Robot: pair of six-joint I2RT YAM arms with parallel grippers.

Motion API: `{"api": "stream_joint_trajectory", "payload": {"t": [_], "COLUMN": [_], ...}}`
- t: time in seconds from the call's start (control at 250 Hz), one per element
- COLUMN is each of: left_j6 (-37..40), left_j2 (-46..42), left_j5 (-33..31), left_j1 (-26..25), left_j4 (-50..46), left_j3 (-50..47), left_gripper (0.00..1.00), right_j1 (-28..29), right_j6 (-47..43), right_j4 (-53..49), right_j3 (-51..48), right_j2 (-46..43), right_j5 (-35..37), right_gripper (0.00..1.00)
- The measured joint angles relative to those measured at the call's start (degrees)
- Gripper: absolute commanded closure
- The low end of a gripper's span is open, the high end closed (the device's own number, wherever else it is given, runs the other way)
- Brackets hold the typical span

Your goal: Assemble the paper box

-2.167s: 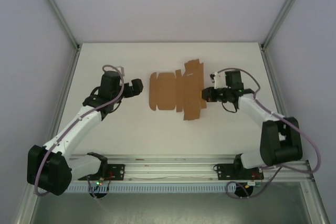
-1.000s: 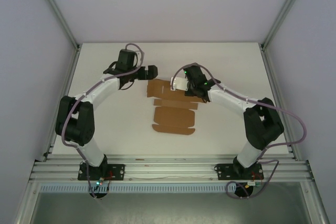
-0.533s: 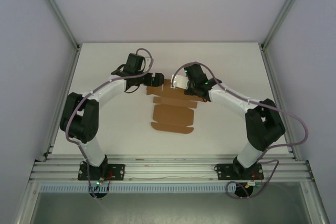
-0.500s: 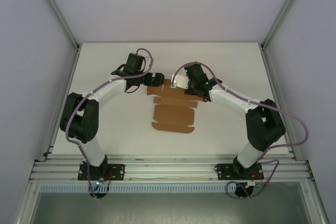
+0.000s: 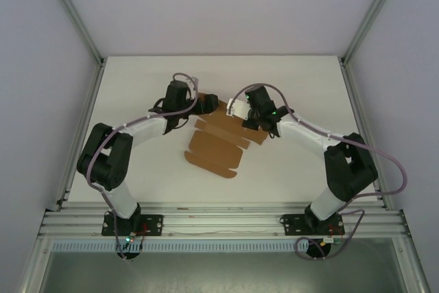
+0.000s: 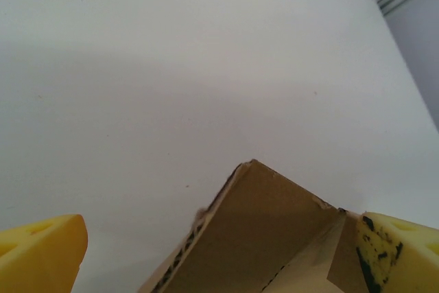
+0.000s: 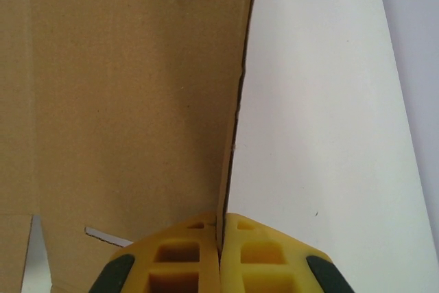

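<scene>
Right gripper [image 7: 221, 228] pinches the flat brown cardboard sheet [image 5: 214, 149] at its edge; left gripper [image 6: 219, 255] gapes wide around a raised flap [image 6: 257, 231].

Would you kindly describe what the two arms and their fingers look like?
Both the left arm and right arm have white links, black joints and a looping mauve cable. The right fingers are yellow with square recesses; one left finger bears black smudges.

Wht/blk arms [image 5: 140, 128], purple cables [image 5: 403, 182], yellow claw pads [image 7: 182, 259]
</scene>
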Motion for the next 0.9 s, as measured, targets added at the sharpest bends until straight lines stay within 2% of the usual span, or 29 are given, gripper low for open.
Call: {"api": "stream_joint_trajectory", "payload": {"t": [0.276, 0.492, 0.58, 0.747, 0.899], "left_j6": [2.05, 2.95, 3.63, 4.70, 4.87], "left_j2": [-10.05, -17.40, -17.66, -16.61, -11.96], "left_j5": [-6.73, -7.89, -9.62, -11.47, -8.92], "left_j1": [0.33, 8.98, 10.86, 10.95, 11.21], "left_j4": [-3.15, -7.76, -9.60, -10.23, -7.98], "left_j3": [-3.19, -10.97, -13.20, -15.37, -15.15], "left_gripper": [0.00, 0.00, 0.00, 0.00, 0.00], "right_j1": [-0.76, -2.64, -2.93, -2.97, -2.97], "right_j6": [1.90, 1.95, 1.95, 2.14, 2.38], "right_j4": [2.86, 2.84, 2.82, 2.45, 2.08], "right_j3": [-0.44, -0.66, -0.70, -0.70, -0.70], "right_j2": [-3.28, -5.33, -5.44, -5.44, -5.44], "right_j5": [-2.27, -2.27, -2.27, -2.51, -3.06], "right_gripper": [1.00, 1.00, 1.00, 1.00, 1.00]}}
